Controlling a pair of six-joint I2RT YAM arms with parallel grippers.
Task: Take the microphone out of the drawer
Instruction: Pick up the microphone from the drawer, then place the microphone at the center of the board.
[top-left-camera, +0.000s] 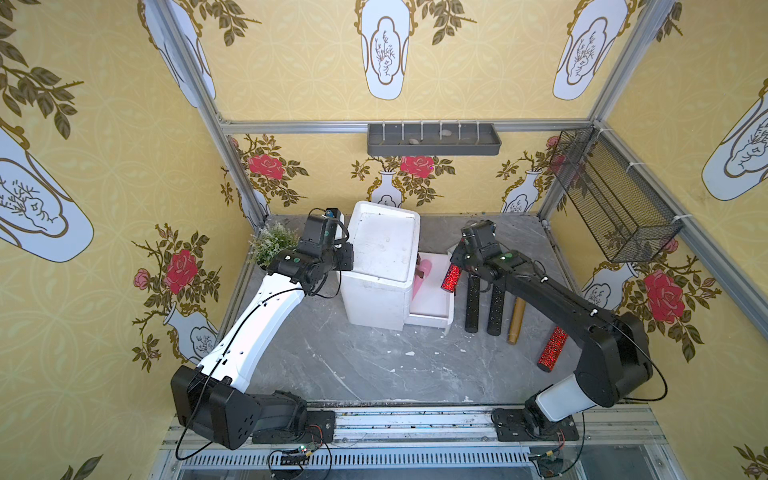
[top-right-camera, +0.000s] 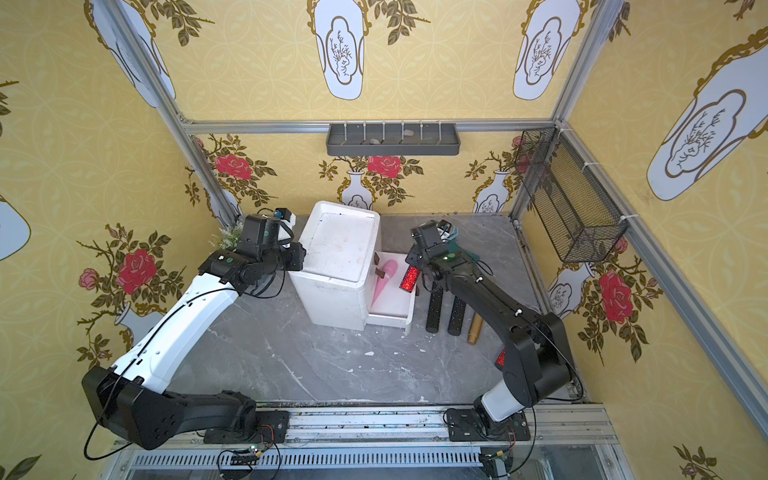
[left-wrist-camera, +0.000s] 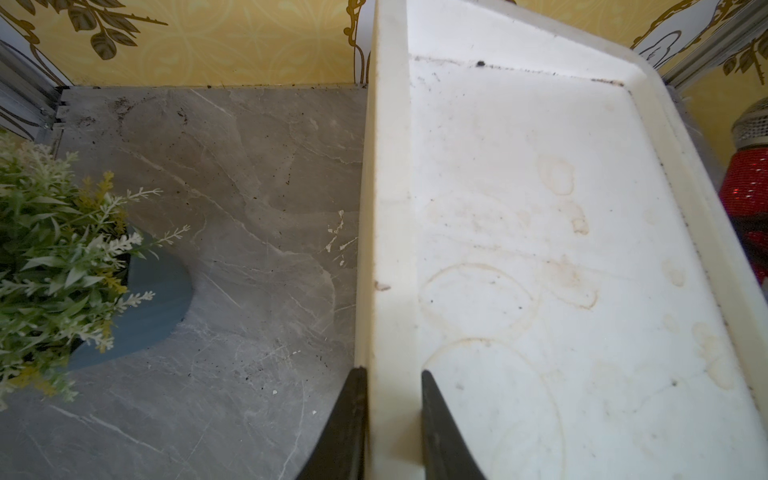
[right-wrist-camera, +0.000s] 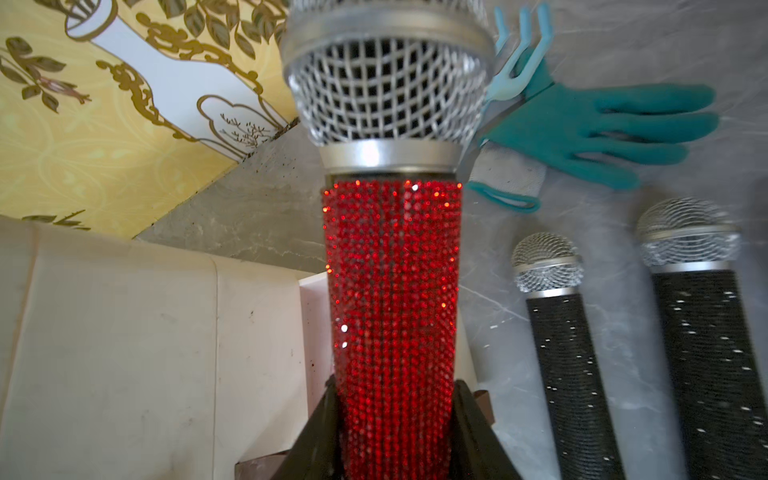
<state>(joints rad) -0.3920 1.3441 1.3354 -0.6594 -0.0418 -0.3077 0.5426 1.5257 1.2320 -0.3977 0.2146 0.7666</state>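
A red glittery microphone (top-left-camera: 451, 277) (top-right-camera: 410, 278) (right-wrist-camera: 392, 291) hangs with its mesh head toward the back wall, over the right edge of the open white drawer (top-left-camera: 430, 319) (top-right-camera: 392, 309). My right gripper (top-left-camera: 457, 262) (right-wrist-camera: 397, 380) is shut on its handle, one finger on each side. The drawer sticks out to the right of the white cabinet (top-left-camera: 384, 245) (left-wrist-camera: 540, 249). A pink cone (top-right-camera: 384, 280) lies inside it. My left gripper (top-left-camera: 347, 253) (left-wrist-camera: 392, 372) is shut on the raised rim of the cabinet's top at its left edge.
Two black microphones (top-left-camera: 472, 303) (top-left-camera: 496, 307), a gold one (top-left-camera: 516, 320) and another red one (top-left-camera: 552, 349) lie on the grey table right of the drawer. A teal glove (right-wrist-camera: 602, 124) lies behind them. A potted plant (top-left-camera: 272, 243) stands left of the cabinet. A wire basket (top-left-camera: 611, 195) hangs on the right wall.
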